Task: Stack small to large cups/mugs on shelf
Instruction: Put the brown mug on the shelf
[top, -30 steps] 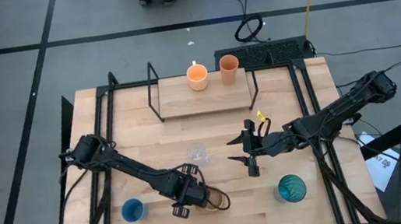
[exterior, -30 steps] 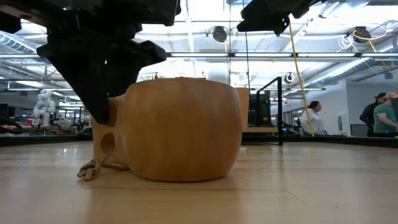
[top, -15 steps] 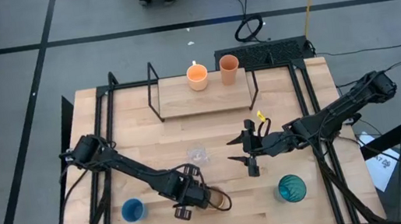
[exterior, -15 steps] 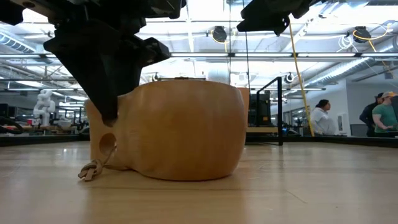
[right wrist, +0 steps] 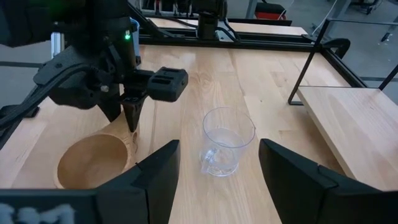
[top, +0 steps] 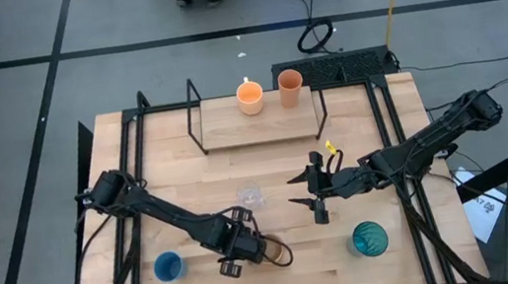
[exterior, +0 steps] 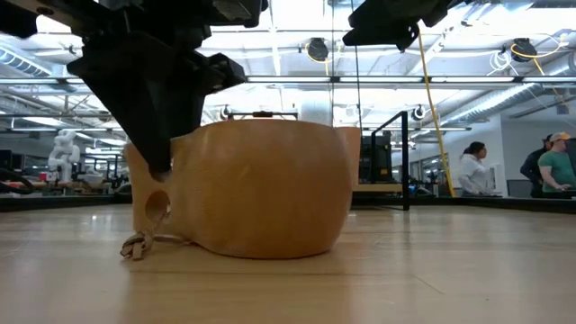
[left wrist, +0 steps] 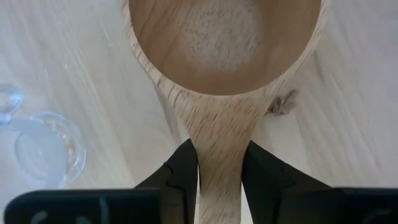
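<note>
Tan handled mug (top: pixel 275 253) sitting on the wooden tabletop (top: pixel 384 144), at the near edge, well in front of the shelf (top: pixel 261 121); in the low view (exterior: pixel 261 189) resting on its base with the handle end raised slightly. Left gripper (top: pixel 246 250) pinching the mug's flat wooden handle (left wrist: pixel 217 162), one dark finger (left wrist: pixel 183 168) pressed on each side of it, a small knotted cord (left wrist: pixel 281 104) lying beside the bowl. Tiny clear cup (top: pixel 251 197) standing just beyond the mug toward the shelf, apart from it, also showing in the left wrist view (left wrist: pixel 46 149) and right wrist view (right wrist: pixel 227 142). Blue cup (top: pixel 168 268) standing near the mug on the left arm's side, along the same near edge. Teal ribbed tumbler (top: pixel 368 238) standing on the mug's other side, farther off, upright. Right gripper (top: pixel 318 193) hanging between the mug and the shelf, beyond the tumbler, fingers spread wide with nothing between them, pointing toward the clear cup. Two orange cups waiting on the shelf, well apart from the mug: one (top: pixel 249 96) near the middle of the board, the other (top: pixel 290 87) just beside it. People standing in the room behind the table in the low view (exterior: pixel 549 166).
</note>
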Controlling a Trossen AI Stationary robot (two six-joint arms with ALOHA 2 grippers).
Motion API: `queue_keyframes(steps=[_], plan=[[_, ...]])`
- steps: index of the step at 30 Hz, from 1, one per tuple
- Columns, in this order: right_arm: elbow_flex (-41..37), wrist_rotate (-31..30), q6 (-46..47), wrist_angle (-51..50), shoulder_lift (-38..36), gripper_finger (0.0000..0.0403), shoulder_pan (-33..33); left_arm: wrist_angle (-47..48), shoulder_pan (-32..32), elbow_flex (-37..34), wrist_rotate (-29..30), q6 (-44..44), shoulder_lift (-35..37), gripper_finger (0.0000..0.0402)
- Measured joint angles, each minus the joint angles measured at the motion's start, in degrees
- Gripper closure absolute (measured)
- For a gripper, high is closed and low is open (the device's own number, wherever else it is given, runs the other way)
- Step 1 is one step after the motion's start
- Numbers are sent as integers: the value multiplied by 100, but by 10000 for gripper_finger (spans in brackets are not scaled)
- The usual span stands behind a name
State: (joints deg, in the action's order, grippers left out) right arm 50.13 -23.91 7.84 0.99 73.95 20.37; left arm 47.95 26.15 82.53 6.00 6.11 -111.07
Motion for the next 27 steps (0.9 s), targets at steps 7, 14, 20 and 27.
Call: queue_keyframes(steps=[7, 14, 20, 27], plan=[[4, 5, -18, -20, -4, 193, 41, 226, -50, 128, -6, -38, 284, 305], [4, 5, -11, -42, -4, 193, 199, 258, -137, 133, -39, 71, 905, 305], [4, 3, 0, -64, -4, 193, 300, 519, -254, 137, -39, 167, 1500, 305], [4, -215, 122, -367, -26, 193, 300, 997, -534, 137, 4, 264, 2043, 305]])
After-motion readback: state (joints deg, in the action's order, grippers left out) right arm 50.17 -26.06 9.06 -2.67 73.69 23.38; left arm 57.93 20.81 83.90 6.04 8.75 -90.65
